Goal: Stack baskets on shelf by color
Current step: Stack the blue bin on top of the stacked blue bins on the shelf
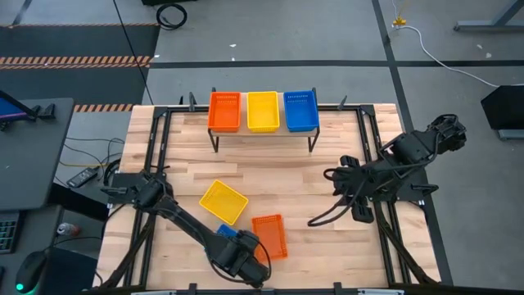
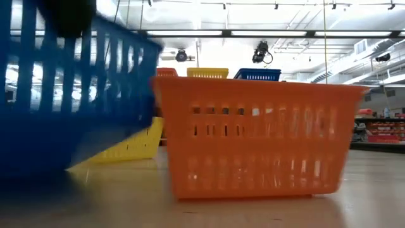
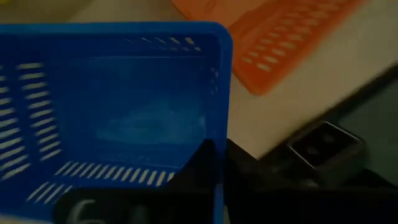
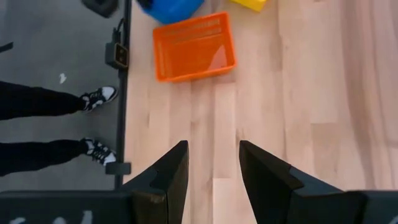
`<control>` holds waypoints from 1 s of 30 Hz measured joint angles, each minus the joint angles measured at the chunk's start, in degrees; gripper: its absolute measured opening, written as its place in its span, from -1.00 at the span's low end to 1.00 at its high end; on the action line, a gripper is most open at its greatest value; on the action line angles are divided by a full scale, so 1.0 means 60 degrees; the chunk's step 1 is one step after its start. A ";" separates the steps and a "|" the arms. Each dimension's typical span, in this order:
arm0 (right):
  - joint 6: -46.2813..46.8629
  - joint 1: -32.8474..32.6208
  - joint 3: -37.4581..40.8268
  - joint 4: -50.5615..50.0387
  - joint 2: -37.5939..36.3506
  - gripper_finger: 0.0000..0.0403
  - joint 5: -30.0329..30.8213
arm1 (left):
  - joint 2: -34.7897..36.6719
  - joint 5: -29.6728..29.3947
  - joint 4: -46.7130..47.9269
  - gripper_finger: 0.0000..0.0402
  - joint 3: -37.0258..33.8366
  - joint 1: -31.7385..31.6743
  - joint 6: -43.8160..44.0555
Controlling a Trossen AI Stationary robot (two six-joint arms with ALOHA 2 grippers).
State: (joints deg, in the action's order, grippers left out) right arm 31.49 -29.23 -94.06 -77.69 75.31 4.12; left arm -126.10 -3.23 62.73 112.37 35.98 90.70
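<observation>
On the shelf at the table's far edge sit an orange, a yellow and a blue basket, side by side. On the tabletop lie a yellow basket and an orange basket. Next to that orange one, my left gripper is shut on a second blue basket, which it mostly hides in the high view. My right gripper is open over bare wood at the table's right side and touches nothing. My left gripper holds the blue basket by a mesh wall close to a corner. One finger appears to be inside the wall and the other outside. In the low view the blue basket is tilted, one end raised off the tabletop.
The orange basket stands right beside the held blue one, with the yellow basket behind them. A small black device sits on the black frame at the table's edge. A person's legs and shoes show just beyond it. Bare wood lies mid-table.
</observation>
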 joint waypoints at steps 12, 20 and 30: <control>0.0100 0.0449 0.0000 -0.0146 0.0004 -0.26 0.0094 | 0.0011 -0.0960 0.3886 -0.93 0.3471 0.0057 -0.1398; 0.0785 0.0619 0.0000 -0.0592 0.0004 -0.26 0.0097 | 0.0952 -0.2827 0.4506 -0.94 0.3484 -0.0450 -0.3979; 0.1743 0.0640 0.0000 -0.1503 0.0004 -0.26 0.0377 | 0.1326 -0.4162 0.4448 -0.94 0.3476 -0.1892 -0.7811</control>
State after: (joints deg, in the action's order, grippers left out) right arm 41.95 -25.39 -94.06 -86.71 75.33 6.39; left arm -118.15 -28.20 89.42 133.23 24.63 43.83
